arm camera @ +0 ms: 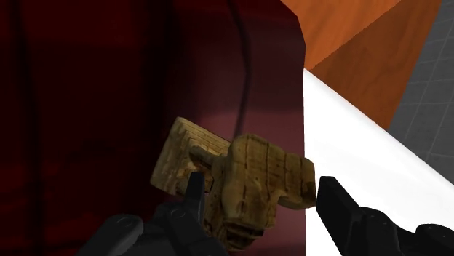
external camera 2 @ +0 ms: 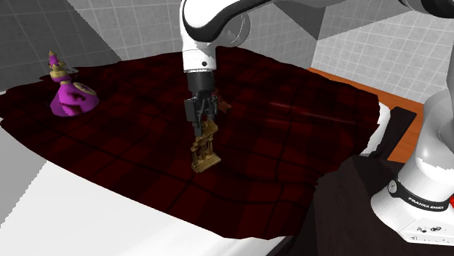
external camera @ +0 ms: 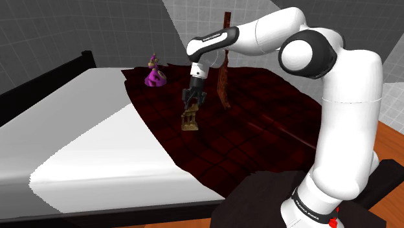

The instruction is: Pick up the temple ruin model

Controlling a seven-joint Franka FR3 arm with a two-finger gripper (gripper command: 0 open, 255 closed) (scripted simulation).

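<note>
Fingers [arm camera: 342,212] parted, straddling the top of the tan model [external camera: 189,120], one just clear of its side, no clasp. Model upright on the dark red blanket [external camera: 259,126] of a bed [external camera: 84,136]. In the shoulder view, purple figurine [external camera: 155,72] at 11 o'clock from the model, tall brown piece [external camera: 224,81] at 1 o'clock, both well apart from it.
</note>
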